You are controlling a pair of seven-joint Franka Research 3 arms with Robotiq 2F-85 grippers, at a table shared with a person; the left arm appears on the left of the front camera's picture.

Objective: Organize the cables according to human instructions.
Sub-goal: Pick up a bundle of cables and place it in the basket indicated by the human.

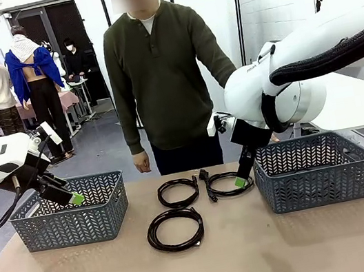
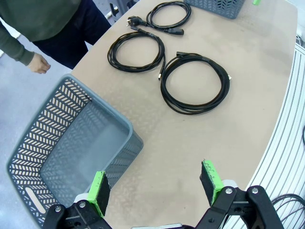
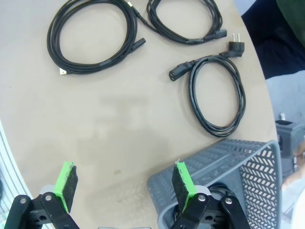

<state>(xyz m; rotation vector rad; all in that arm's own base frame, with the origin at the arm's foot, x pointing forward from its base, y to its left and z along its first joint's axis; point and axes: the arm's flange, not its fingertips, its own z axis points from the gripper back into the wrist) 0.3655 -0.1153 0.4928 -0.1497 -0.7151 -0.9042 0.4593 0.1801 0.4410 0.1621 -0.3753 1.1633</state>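
Small print point(image 1: 252, 68) on the right arm point(image 1: 301, 98), perhaps a brand, unreadable.

black cables point(image 2: 166, 86); grey lattice baskets point(image 1: 70, 221); olive shirt point(image 1: 158, 77); beige table point(image 1: 257, 249)

On the worktop point(image 1: 271, 250), the left basket point(image 1: 65, 229) and the right basket point(image 1: 316, 187) sit well apart. Between them, the far-left cable point(image 1: 178, 193) and the far-right cable point(image 1: 229, 184) lie side by side. The far-right cable is just beside the right basket, and the near cable point(image 1: 175, 230) lies in front. The person point(image 1: 158, 77) stands behind the worktop.
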